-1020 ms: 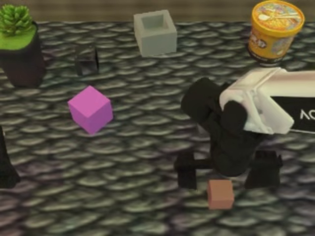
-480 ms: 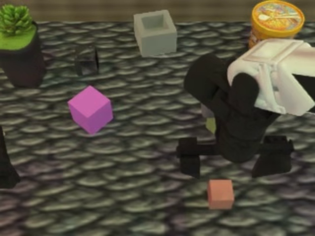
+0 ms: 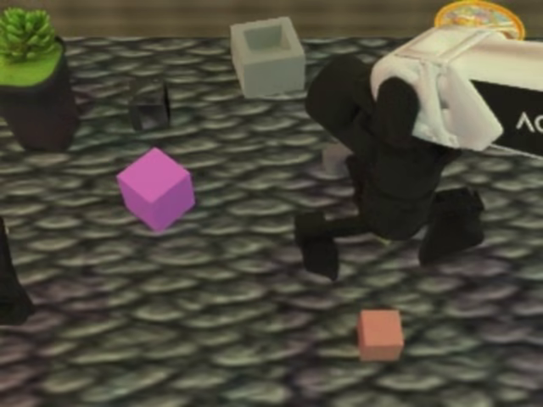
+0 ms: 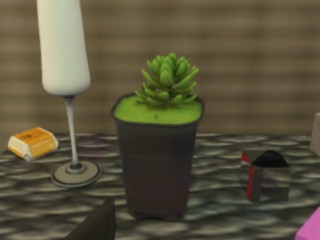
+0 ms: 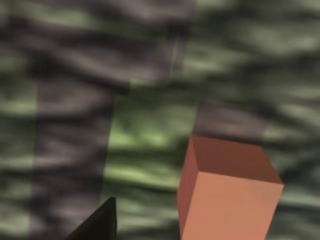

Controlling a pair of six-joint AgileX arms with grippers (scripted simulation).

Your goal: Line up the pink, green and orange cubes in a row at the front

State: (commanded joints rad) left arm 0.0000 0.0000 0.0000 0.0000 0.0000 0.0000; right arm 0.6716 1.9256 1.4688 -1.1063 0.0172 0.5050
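Desk (image 3: pixel 212 356): grey pebbled.
Orange cube (image 3: pixel 379 334): 5 o'clock, front.
Right gripper (image 3: pixel 386 242): fingers released, empty.
Next: likely fetching another cube.

Box (image 3: pixel 268 56) at back; plant pot (image 3: pixel 32 93) far left.

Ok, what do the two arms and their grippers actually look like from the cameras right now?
The right arm has a glossy white boxy shell with a black panel bearing partial white lettering, then a rounded matte black wrist. Its right gripper has two blocky black fingers on a black crossbar. The left arm shows only as a dark black sliver at the top view's left edge. No cables are visible.
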